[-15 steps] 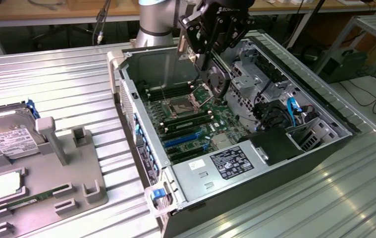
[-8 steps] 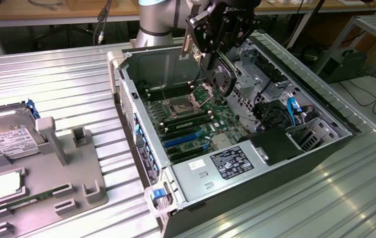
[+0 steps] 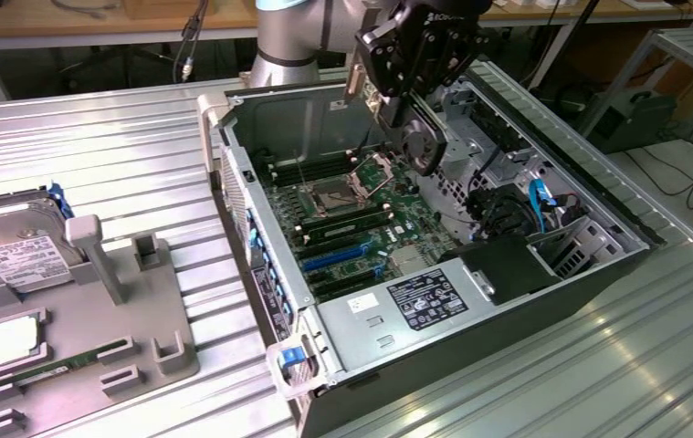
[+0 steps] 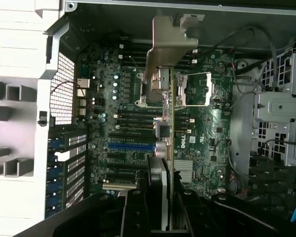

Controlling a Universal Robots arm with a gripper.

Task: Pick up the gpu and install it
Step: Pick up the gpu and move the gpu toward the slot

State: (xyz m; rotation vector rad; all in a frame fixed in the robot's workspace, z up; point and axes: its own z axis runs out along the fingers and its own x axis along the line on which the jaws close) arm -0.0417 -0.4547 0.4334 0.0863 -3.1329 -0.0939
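The gripper is closed narrowly on the gpu, holding it on edge in the air over the open computer case lying on the counter; the card hangs above the motherboard, clear of it. To my eye the pick-up is done and the install is in hand; the card appears to run crosswise to the blue expansion slot, so seating calls for turning it in line, its silver bracket toward the rear slot openings, then pressing down squarely.
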